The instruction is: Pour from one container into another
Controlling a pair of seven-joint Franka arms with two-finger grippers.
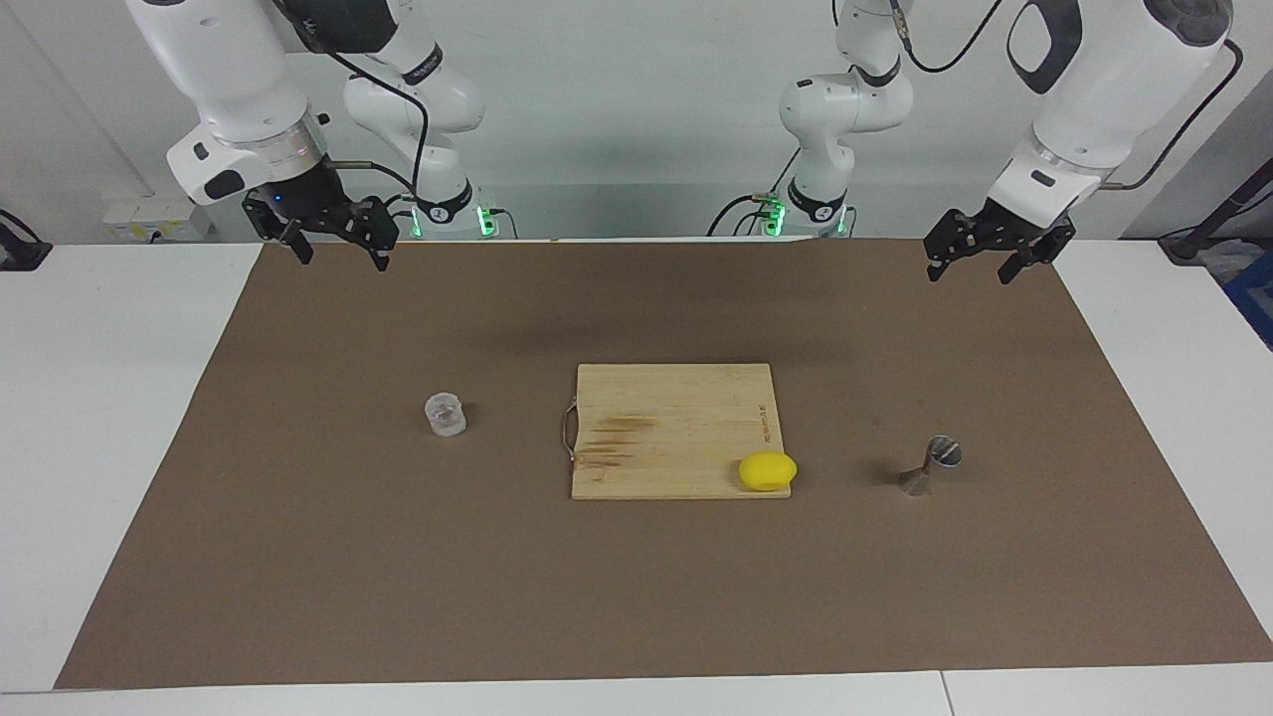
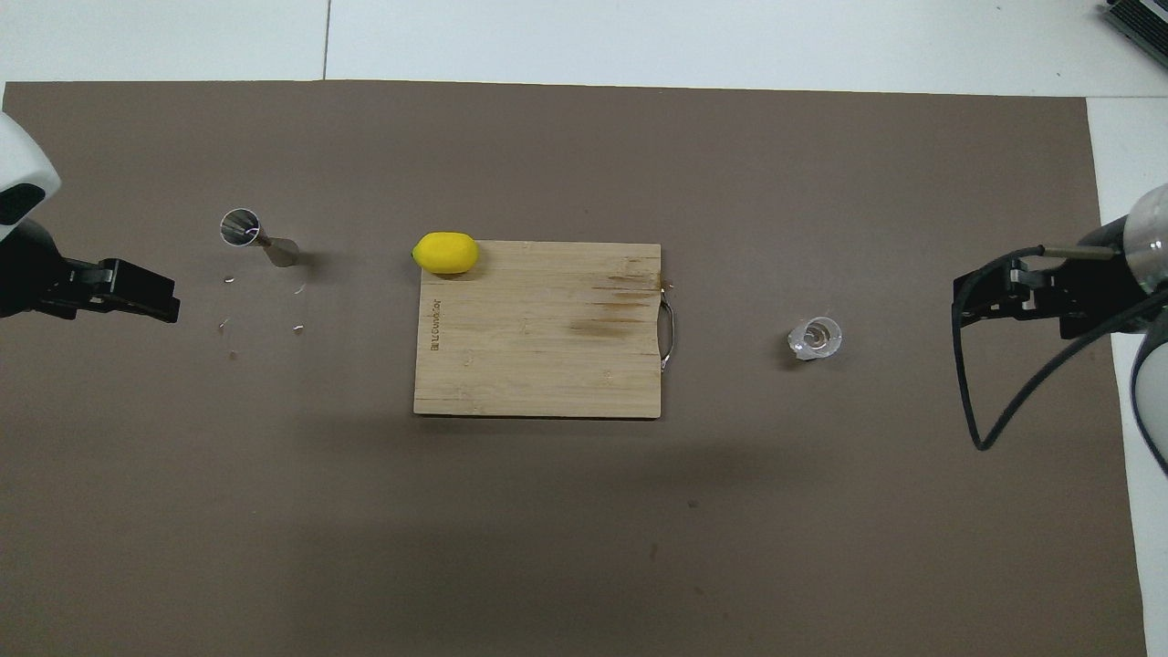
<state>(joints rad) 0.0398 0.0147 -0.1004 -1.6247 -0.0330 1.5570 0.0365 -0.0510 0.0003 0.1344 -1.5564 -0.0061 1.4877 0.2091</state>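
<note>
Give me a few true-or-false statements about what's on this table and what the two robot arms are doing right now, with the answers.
1. The clear cup stands on the brown mat, held by no gripper. True.
2. The steel jigger sits on the cutting board. False: it stands on the mat, toward the left arm's end.
3. The lemon rests at a corner of the board. True.
4. The left gripper holds the jigger. False: it hangs empty, fingers open.
5. The right gripper is lowered over the cup. False: it hangs open, raised, at the mat's edge by the robots.

Clear cup (image 2: 815, 338) upright beside cutting board (image 2: 538, 347) — steel jigger (image 2: 260, 239) well apart
</note>
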